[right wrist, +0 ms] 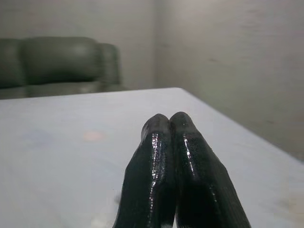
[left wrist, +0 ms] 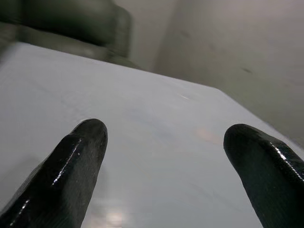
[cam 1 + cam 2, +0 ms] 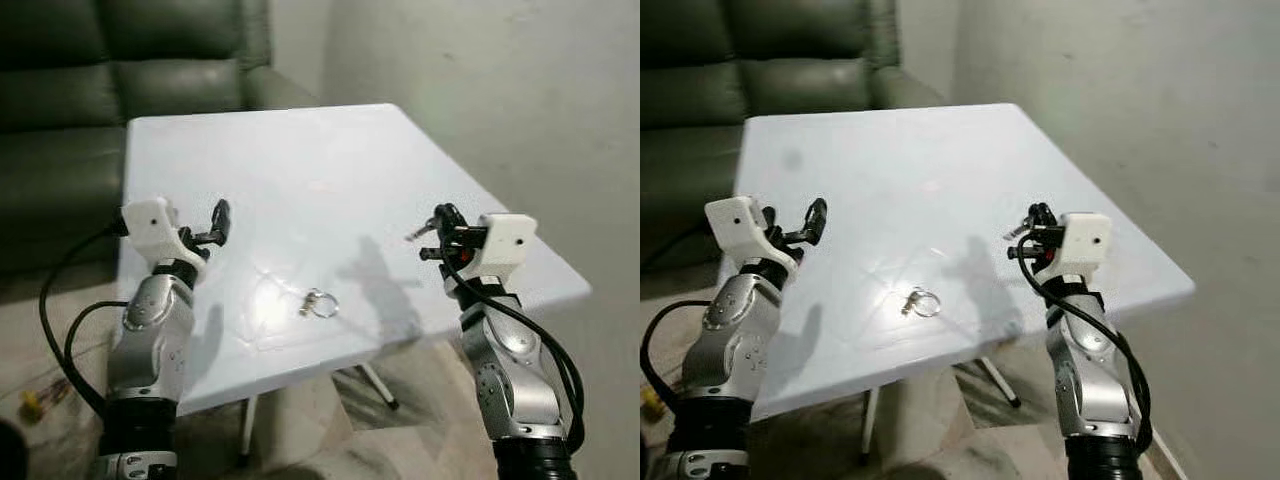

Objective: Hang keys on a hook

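- The keys (image 3: 318,303) lay on the white table (image 3: 300,160), lower centre of the frame, between both arms.
- The left gripper (image 3: 218,224) hovered at left, fingers (image 2: 71,175) spread apart.
- The right gripper (image 3: 432,232) hovered at right, fingers (image 1: 190,180) pressed together, holding a small metal object.

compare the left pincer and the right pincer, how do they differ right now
The left pincer has its two long black fingers spread wide apart; the right pincer has its fingers pressed together, holding a small metal object. The left one hovers near the white square table's left edge, the right one near its right edge. Both sit above the tabletop, clear of the small metal key ring lying between them.
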